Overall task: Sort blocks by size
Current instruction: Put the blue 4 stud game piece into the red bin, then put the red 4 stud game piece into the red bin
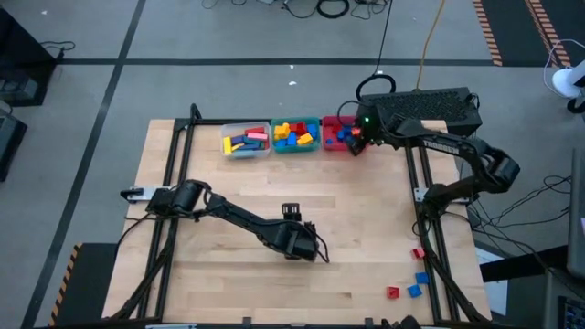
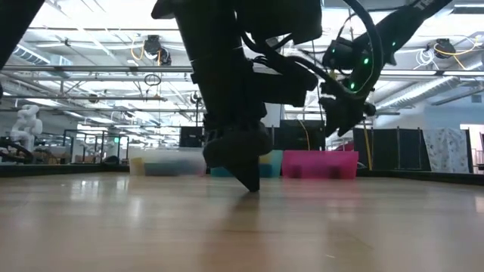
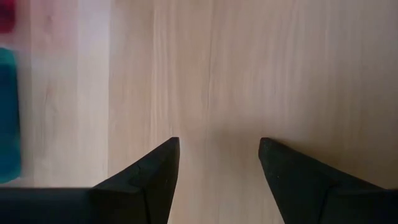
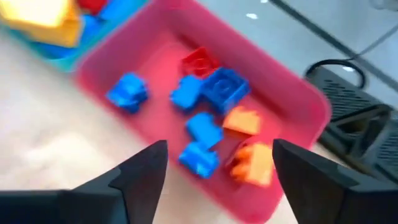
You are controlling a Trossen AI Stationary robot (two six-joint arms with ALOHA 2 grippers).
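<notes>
Three bins stand in a row at the table's far edge: a clear bin point(image 1: 245, 140), a teal bin point(image 1: 295, 135) and a red bin point(image 1: 336, 134), each holding coloured blocks. My right gripper point(image 4: 221, 146) hangs open above the red bin point(image 4: 292, 93), over small blue, red and orange blocks point(image 4: 205, 127) lying on its floor. Nothing is between its fingers. My left gripper point(image 3: 217, 143) stands open low over bare wood at the table's middle point(image 1: 292, 211), with nothing between its fingers. A few loose red and blue blocks point(image 1: 416, 279) lie near the table's near right corner.
The black frame's rails point(image 1: 174, 183) run along the table's left and right sides. A black box point(image 1: 425, 108) with cables sits at the far right, behind the red bin. Bare wood point(image 1: 366, 210) lies between the bins and my left gripper.
</notes>
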